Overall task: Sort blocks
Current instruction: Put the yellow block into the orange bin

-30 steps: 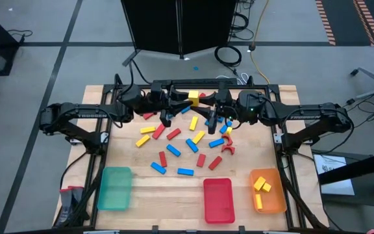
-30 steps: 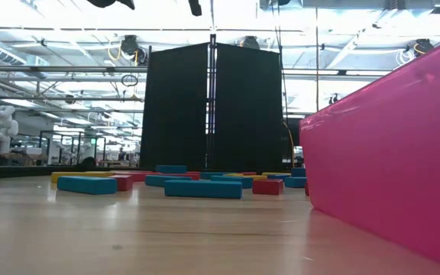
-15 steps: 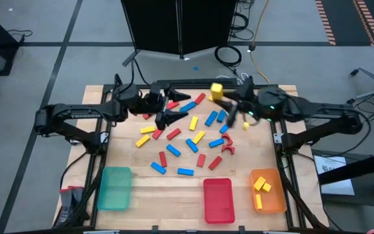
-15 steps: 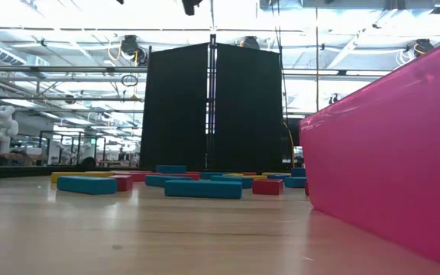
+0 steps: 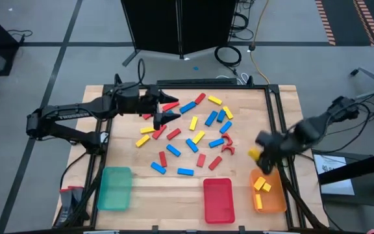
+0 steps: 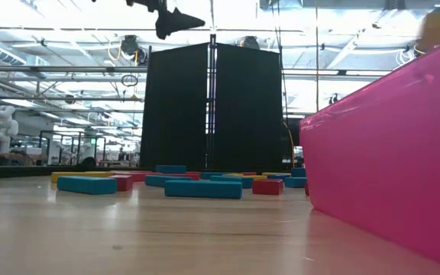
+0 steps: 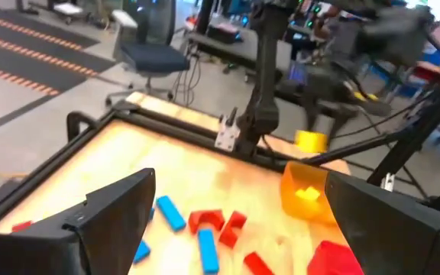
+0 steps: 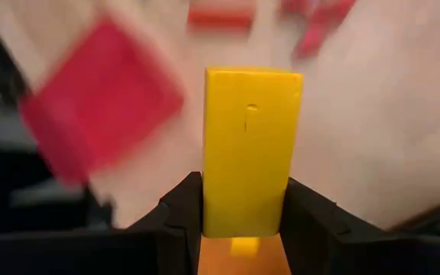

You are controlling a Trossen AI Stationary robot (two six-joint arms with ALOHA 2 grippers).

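Wooden table (image 5: 174, 188) is strewn with red, blue and yellow blocks (image 5: 190, 140) across its middle, with green tray (image 5: 115, 188), red tray (image 5: 217, 199) and orange tray (image 5: 268, 193) lined along the near edge, the orange one already holding yellow pieces. Left gripper (image 5: 167, 109) is held above the far-left part of the scatter, fingers spread wide and empty. Right gripper (image 5: 260, 155) is positioned just above the orange tray, clamped on a yellow block (image 8: 250, 149).
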